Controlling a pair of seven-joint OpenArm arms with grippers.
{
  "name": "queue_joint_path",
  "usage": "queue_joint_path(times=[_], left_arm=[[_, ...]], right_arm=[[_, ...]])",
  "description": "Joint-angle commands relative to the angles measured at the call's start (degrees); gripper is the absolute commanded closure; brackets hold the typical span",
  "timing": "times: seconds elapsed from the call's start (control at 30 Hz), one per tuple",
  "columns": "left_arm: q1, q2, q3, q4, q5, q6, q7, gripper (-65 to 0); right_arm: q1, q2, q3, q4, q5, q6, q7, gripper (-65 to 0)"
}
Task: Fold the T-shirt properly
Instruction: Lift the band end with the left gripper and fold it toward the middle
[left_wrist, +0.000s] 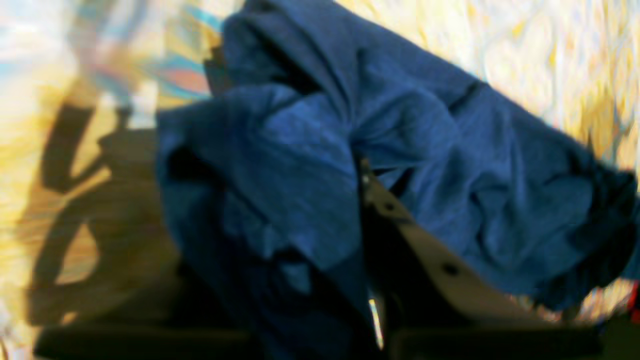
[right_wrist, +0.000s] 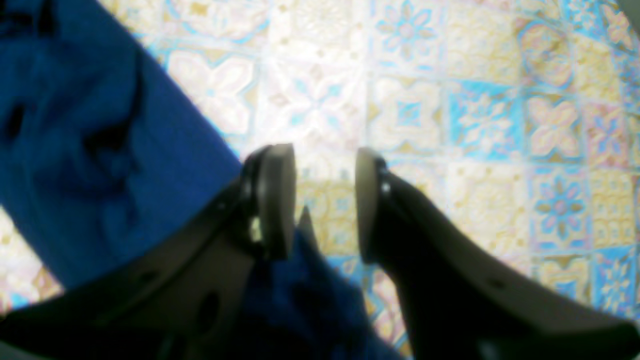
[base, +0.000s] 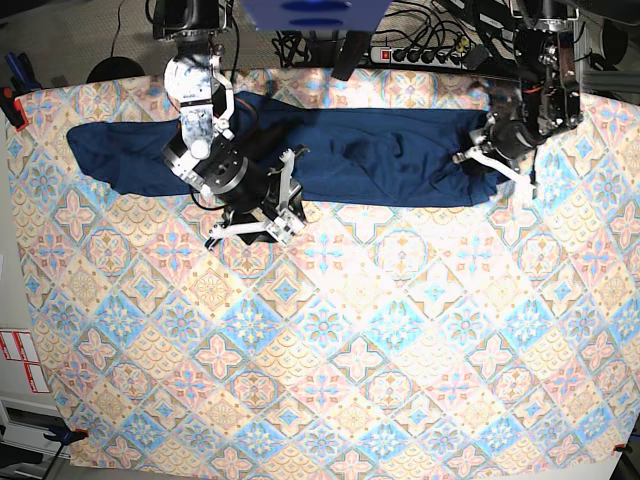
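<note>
The T-shirt (base: 300, 150), a dark navy long-sleeved one, lies stretched in a long band across the far part of the tile-patterned tablecloth (base: 320, 340), reaching from the far left almost to the far right. Left of the middle, the right gripper (base: 268, 206) hangs at the shirt's near edge, its jaws parted with only tablecloth showing between the pads; in its wrist view blue cloth (right_wrist: 75, 140) lies to the left of and beneath the fingers, not between them. At the far right, the left gripper (base: 484, 153) sits on the shirt's bunched end, and its wrist view shows crumpled navy fabric (left_wrist: 310, 165) heaped over and around one dark finger (left_wrist: 425, 250), the jaws clenched on the shirt. That view is heavily blurred, and the other finger is buried in cloth. A power strip (base: 425, 52) and cables lie beyond the table's far edge.
</note>
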Motion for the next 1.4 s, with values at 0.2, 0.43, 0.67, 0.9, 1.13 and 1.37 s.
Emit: queue_joint_path(times=[0.2,0.43,0.67,0.9,1.13,1.37], left_arm=[[-0.6,-2.7,-5.1,0.7,0.3,-0.1,-1.0,0.0],[-0.3,-1.5,-2.6,6.2,-0.2,-0.1,-0.6,0.0],[-0.7,4.1,9.1,13.2,0.2,0.3,-0.5,0.0],[-0.7,7.4,14.8,13.0,0.3,0.5,-0.8,0.0],[-1.4,10.3,15.3,12.9,0.3,0.5,-0.4,0.0],[-3.9,10.2,22.3,6.4,-0.1,0.5,-0.4,-0.6]], right_arm=[[0.8,-0.2,0.1,1.2,0.7,-0.3,1.4,-19.2],[0.8,1.1,0.2,1.2,0.8,-0.3,1.5,-19.2],[0.8,2.7,2.2,3.4,0.9,-0.3,1.3,-19.2],[0.8,4.7,4.9,4.9,0.9,-0.3,1.3,-19.2],[0.8,5.1,5.1,4.9,0.9,-0.3,1.5,-19.2],[0.8,5.1,5.1,5.6,0.9,-0.3,1.5,-19.2]])
